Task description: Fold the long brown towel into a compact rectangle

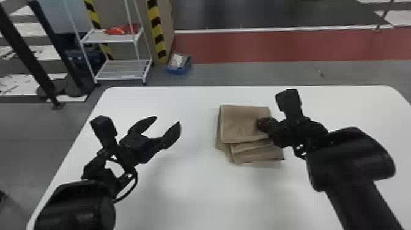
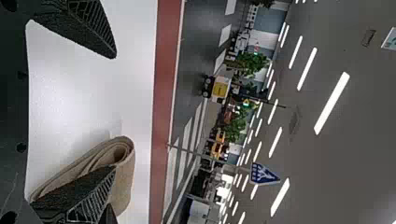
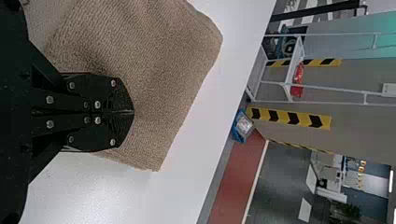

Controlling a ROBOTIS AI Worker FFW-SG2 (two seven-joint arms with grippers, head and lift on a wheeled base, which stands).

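Arms [image 1: 76, 206] cropped below; left claw [image 1: 168, 119] agape; right claw [image 1: 260, 123] closed, hiding towel [image 1: 240, 122] edge, perhaps touching.

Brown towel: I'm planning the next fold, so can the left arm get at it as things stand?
Probably yes: the left gripper is open, with bare table between it and the towel.

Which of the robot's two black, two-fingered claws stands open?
The left claw, over the white tabletop: its two fingers stand apart. The right claw, at the folded brown cloth towel, has its fingers together.
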